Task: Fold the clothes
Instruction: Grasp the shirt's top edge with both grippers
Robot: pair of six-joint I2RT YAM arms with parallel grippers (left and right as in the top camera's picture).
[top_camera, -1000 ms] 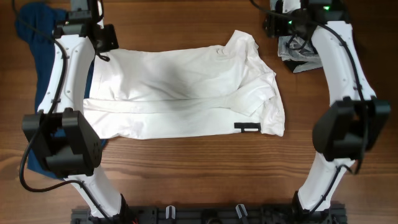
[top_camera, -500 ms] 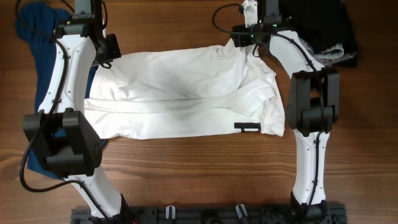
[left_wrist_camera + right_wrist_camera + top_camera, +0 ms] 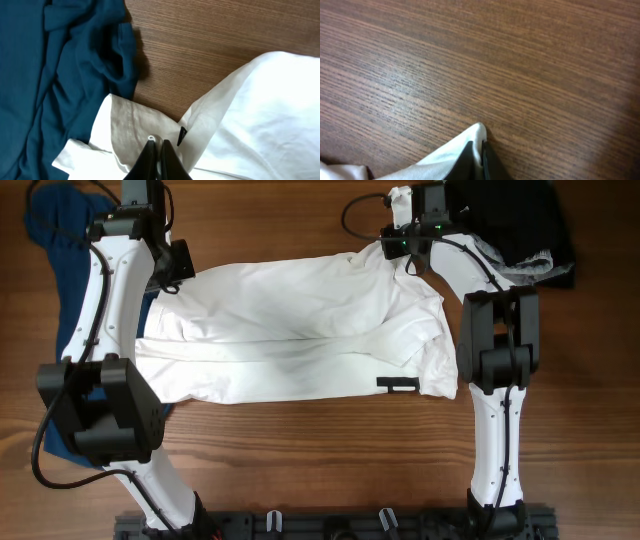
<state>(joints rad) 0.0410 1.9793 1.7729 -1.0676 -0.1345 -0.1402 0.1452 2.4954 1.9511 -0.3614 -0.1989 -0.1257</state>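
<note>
both far corners of t-shirt (image 3: 300,330) now pinched, right claw (image 3: 477,145) newly closed

Dark brown wood-grain table (image 3: 300,470) in all views. Blue cloth (image 3: 60,215) lies crumpled at the far-left corner and trails down the left side. In the left wrist view the same blue cloth (image 3: 60,75) is heavily creased, with folds lying over each other. Black cloth (image 3: 525,215) is bunched at the far-right corner. A pale grey-white patterned scrap (image 3: 530,268) lies touching its near edge. Black rail (image 3: 330,525) with small clips runs along the near table edge.
</note>
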